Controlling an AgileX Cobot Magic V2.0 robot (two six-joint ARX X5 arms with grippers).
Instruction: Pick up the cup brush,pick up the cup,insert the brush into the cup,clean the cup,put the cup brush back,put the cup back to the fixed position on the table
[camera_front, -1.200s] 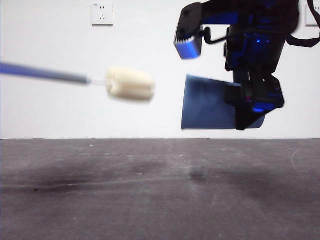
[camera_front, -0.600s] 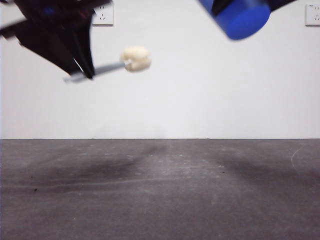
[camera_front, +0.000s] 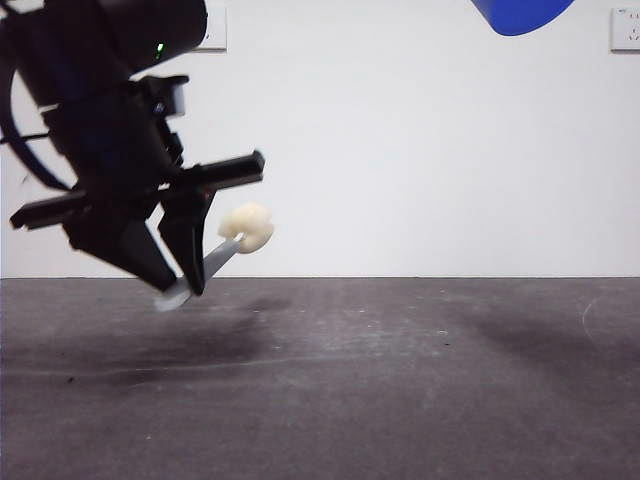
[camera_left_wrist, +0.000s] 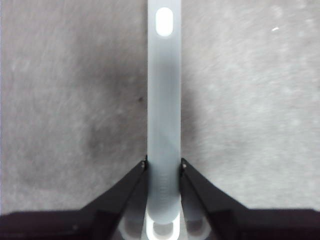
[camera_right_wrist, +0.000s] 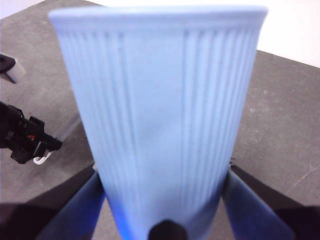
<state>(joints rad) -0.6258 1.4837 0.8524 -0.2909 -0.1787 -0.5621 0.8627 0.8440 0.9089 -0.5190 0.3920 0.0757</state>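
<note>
1. Left gripper (camera_front: 185, 270), at 9 o'clock in the front view, low over the table (camera_front: 400, 380), jaws clamped on the cup brush (camera_left_wrist: 163, 125).
2. Right gripper (camera_right_wrist: 162, 220) grips the cup (camera_right_wrist: 160, 115), at 1 o'clock, high.
3. Advice: lower the cup brush to the table and lay it down before letting go.

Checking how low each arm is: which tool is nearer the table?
The left tool, shut on the cup brush, hangs just above the table; the right tool holds the cup high.

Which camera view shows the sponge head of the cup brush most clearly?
The front view: the cream sponge head shows whole, above the table, beside the left end effector. The left wrist view shows only the handle; the right wrist view shows a sliver of handle.
</note>
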